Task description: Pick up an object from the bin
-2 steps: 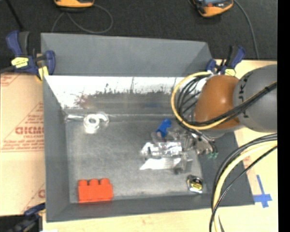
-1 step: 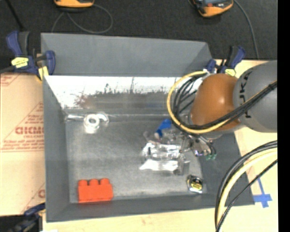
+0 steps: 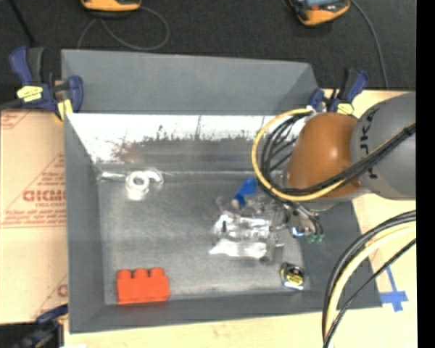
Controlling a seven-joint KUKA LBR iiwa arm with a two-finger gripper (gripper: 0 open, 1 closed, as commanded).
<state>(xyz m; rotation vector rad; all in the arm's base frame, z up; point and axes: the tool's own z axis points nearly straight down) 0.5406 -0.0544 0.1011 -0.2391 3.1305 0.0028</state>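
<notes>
My gripper (image 3: 278, 227) is low over the right middle of the bin, below the arm's orange cover. Right beside it, to the left, lies a crumpled clear and silvery plastic packet (image 3: 239, 236), and the gripper's lower end is at the packet's right edge. A small blue piece (image 3: 245, 191) shows just above the packet, next to the gripper. A little black and yellow tape measure (image 3: 293, 277) lies on the bin floor just below the gripper.
A white tape roll (image 3: 138, 184) rests at the far left of the bin floor. An orange-red toy brick (image 3: 141, 285) sits near the front left corner. The arm and its looped cables cover the bin's right side.
</notes>
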